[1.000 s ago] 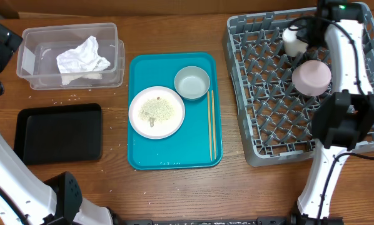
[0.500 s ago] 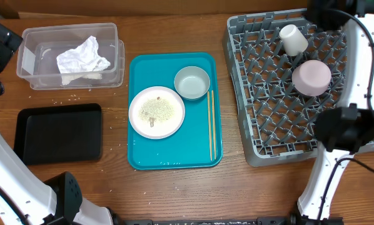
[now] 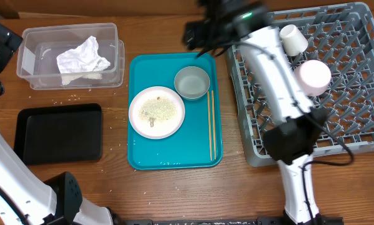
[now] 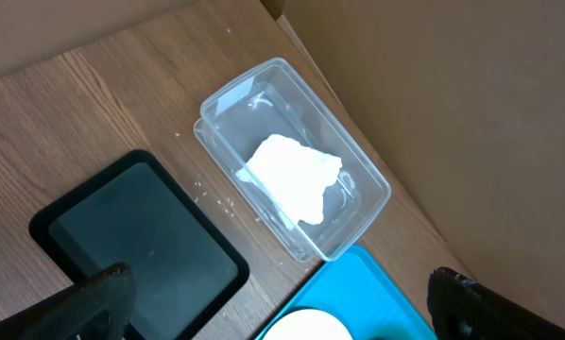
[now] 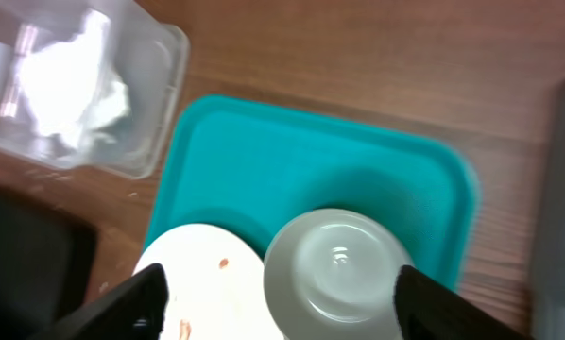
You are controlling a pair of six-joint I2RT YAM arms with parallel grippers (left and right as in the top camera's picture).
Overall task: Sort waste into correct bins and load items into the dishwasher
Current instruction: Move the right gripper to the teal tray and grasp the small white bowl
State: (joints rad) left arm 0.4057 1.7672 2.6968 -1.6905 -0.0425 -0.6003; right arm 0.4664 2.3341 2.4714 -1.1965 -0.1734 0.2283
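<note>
Grey bowl lies ahead of the wide-spread right tool.

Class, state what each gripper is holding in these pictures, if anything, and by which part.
Nothing is held. The right gripper hangs open above the grey bowl; the left gripper is open and empty too.

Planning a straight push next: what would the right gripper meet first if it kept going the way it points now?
Most likely the small grey bowl, lying between the right gripper's open fingers in the wrist view, on the teal tray. Nothing shows in between, though depth is unclear.
</note>
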